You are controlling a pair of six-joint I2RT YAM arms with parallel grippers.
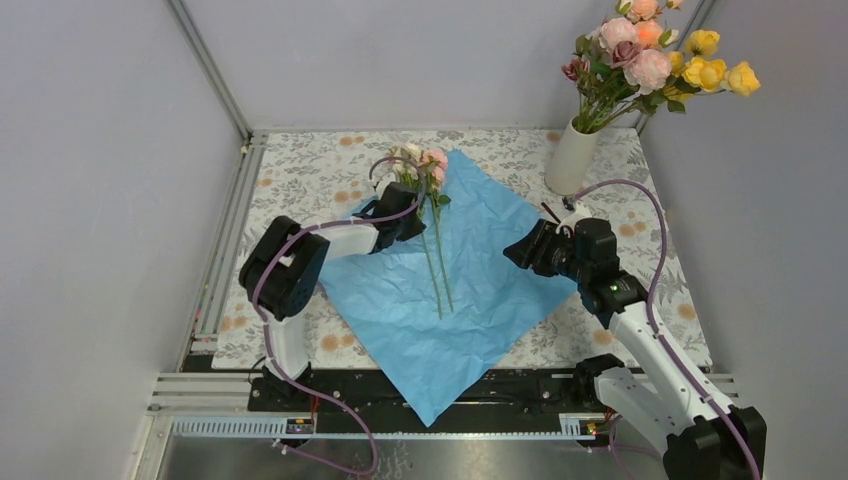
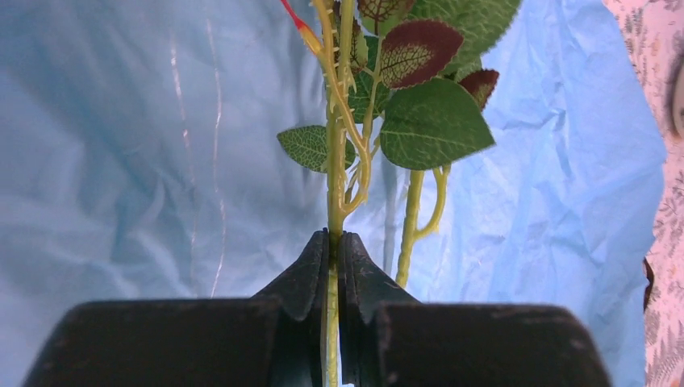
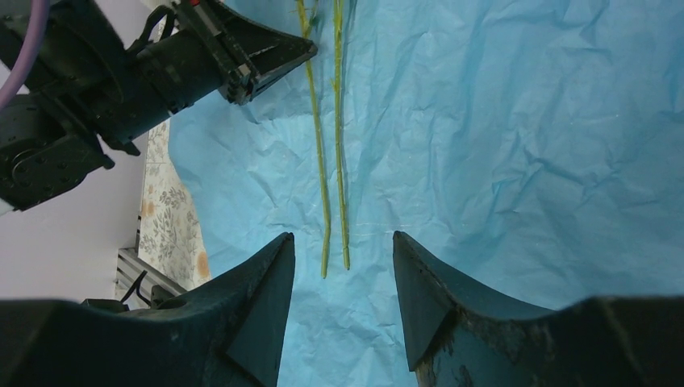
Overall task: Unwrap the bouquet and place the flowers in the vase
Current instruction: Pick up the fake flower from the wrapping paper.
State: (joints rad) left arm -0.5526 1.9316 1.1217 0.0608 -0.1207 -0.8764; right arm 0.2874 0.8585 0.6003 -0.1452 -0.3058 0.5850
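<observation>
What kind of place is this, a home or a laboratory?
Probably a laboratory test cell: plain grey panels on aluminium posts enclose the table, and two robot arms are bolted to a metal rail at its edge.

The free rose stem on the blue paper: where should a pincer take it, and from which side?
Probably the bare stem below the leaves, coming straight down from above and straddling it. It lies flat on the paper, thin and straight there, while leaves crowd it higher up.

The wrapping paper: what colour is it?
The paper is light blue; right wrist view shows it best.
</observation>
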